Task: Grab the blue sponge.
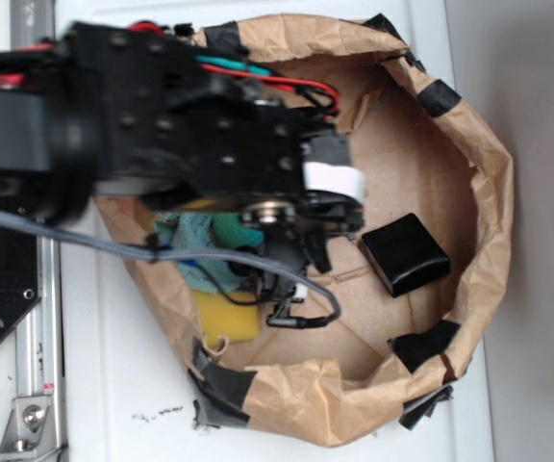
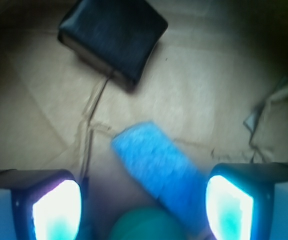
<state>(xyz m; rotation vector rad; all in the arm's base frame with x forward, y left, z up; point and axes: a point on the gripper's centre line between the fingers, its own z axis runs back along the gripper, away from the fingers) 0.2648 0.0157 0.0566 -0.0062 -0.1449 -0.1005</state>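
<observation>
With its jaws spread, the gripper [image 2: 143, 202] straddles the blue sponge [image 2: 159, 167] lying slantwise at lower centre, so closing might snag the teal cloth [image 2: 146, 225] beneath instead.

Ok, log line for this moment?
gripper: open | blue sponge: between fingers, ungrasped | black box: beyond | teal cloth: beside

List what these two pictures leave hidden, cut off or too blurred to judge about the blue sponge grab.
- Exterior view: the sky-blue rectangular foam sponge is almost wholly hidden by the black arm and grey cable.
- Wrist view: the sponge's near end is cut off by the bottom edge, beside the gripper; whether its open jaws touch it is unclear through blur.
- Wrist view: the teal terry cloth is a blurred patch at the bottom edge.
- Exterior view: the yellow foam sponge is partly covered by the cable.
</observation>
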